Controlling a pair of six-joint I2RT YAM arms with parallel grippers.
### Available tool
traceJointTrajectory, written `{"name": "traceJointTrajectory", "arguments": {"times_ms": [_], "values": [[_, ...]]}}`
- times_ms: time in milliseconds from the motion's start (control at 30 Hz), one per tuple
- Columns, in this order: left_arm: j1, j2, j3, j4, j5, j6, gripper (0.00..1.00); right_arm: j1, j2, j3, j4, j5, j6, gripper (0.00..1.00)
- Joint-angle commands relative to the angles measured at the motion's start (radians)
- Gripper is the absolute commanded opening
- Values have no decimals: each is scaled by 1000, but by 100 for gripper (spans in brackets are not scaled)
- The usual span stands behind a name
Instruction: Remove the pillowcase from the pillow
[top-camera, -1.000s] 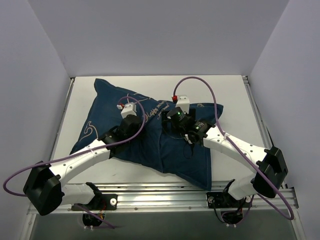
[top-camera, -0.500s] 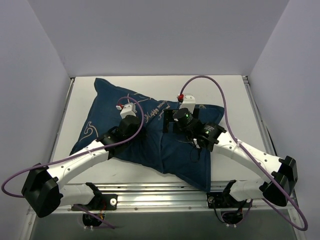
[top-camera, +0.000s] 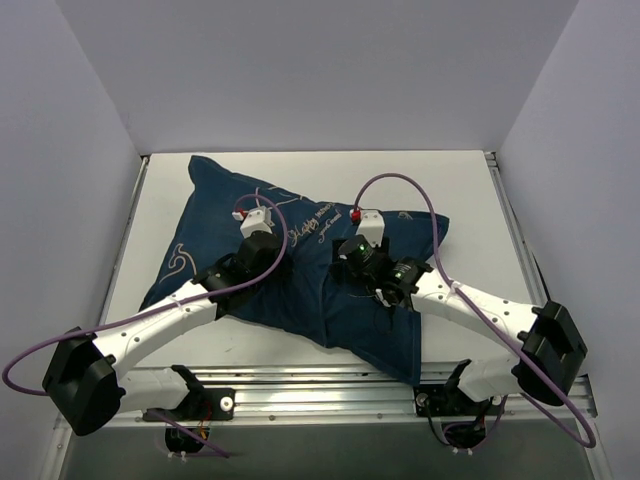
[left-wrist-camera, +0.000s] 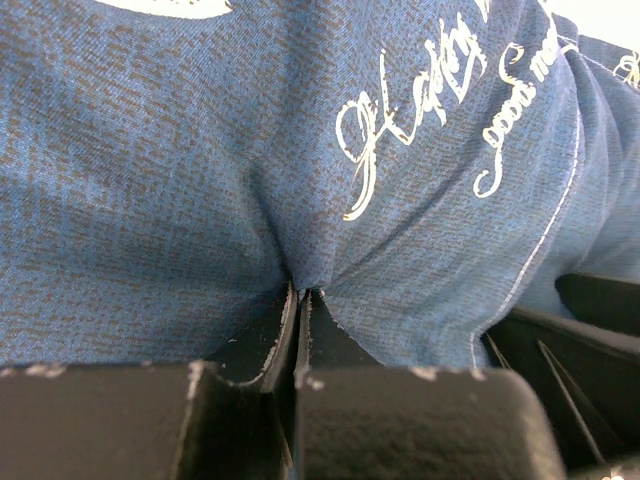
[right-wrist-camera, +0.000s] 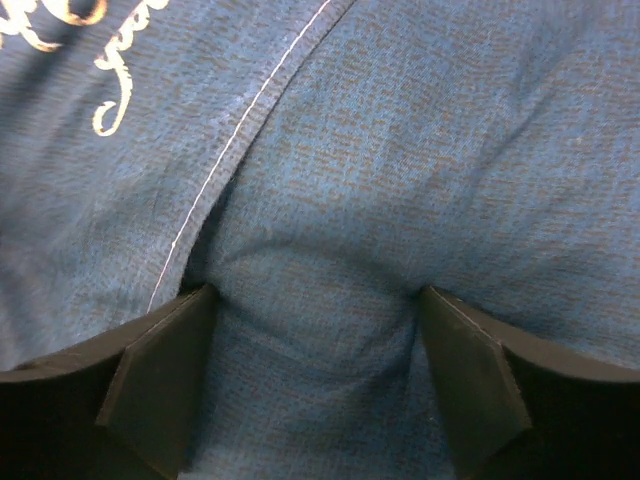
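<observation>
**Q:** Where is the pillowcase, and what does it look like from above?

**A:** The navy pillowcase (top-camera: 305, 295) lies slantwise across the middle of the white worktop (top-camera: 470, 190). It is plump and full, with thin white script lettering across its upper side. No white pillow shows anywhere, so the pillow is most likely wholly inside the cover.

**Q:** What are the two arms doing?

**A:** Both reach in from the near edge and meet the cover near its middle, side by side. The left claw (left-wrist-camera: 300, 295) has its fingers pressed together on a small raised fold of the blue cloth, just below the lettering. The right claw (right-wrist-camera: 315, 300) is partly open and closing. Its two fingers press down into the fabric with a soft bulge of cloth between them, beside a stitched seam, but they have not closed on it.

**Q:** How far along is the job?

**A:** At the start, by my reading. One pinch on the cloth is made and a second is being set up. No opening of the cover can be made out. Sliding the pillow out, or peeling the cover off it, is all left to do.
</observation>
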Motion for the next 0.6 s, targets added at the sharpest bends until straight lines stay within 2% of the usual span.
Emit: {"name": "traceJointTrajectory", "arguments": {"times_ms": [0,67,100,133,167,200,233,300,433,533,567], "values": [[-12,-14,0,-76,35,-7,2,5,44,-45,-17,48,24,63],[-14,-18,-3,-85,27,-6,2,3,65,-46,-49,105,29,48],[-11,-20,-5,-89,18,-7,2,-2,70,-45,-62,122,30,31],[-9,-26,-8,-92,13,-7,2,-5,71,-43,-74,151,35,23],[-6,-29,-11,-101,9,-7,2,-9,71,-43,-100,165,47,9],[-3,-32,-14,-104,4,-8,2,-15,68,-43,-112,180,55,4],[7,-43,-22,-107,3,-7,2,-32,59,-46,-124,192,62,1],[17,-57,-29,-125,-7,-7,2,-61,24,-57,-158,217,85,0],[44,-104,-43,-188,-55,-8,2,-205,-102,-100,-189,206,121,0],[67,-161,-68,-252,-77,-22,2,-342,-237,-133,-206,177,159,0],[75,-172,-86,-262,-79,-25,2,-421,-299,-144,-186,148,158,0]]}}
